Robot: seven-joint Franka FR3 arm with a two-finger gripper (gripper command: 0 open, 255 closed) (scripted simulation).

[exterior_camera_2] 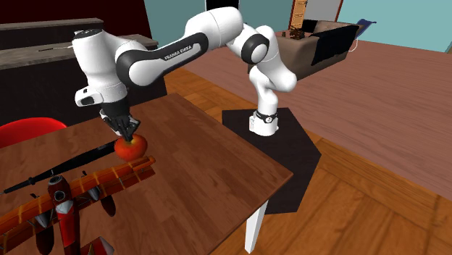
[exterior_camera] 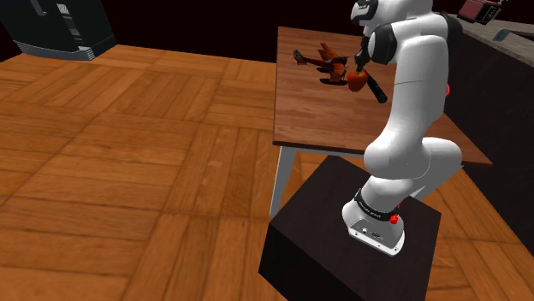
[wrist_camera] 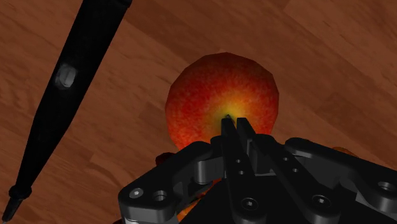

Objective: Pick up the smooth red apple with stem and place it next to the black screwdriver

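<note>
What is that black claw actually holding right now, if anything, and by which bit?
The gripper looks shut on the red apple, its fingers pinched together at the apple's very top, where the stem sits.

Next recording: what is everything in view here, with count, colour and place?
apple: one, red with a yellow centre, on the table beside the screwdriver.
screwdriver: one, black, lying on the table.
slatted object: one, reddish-brown with red and white parts, on the table near the screwdriver.
table: one, brown wood top, white leg.
chair: one, red, at the table's edge, second exterior view's left.
floor: brown wood parquet.
stand: one, black box, on the floor by the table.
arm: one, white with dark joints, reaching over the table.
gripper: one, black, fingers together on the apple's top.
</note>
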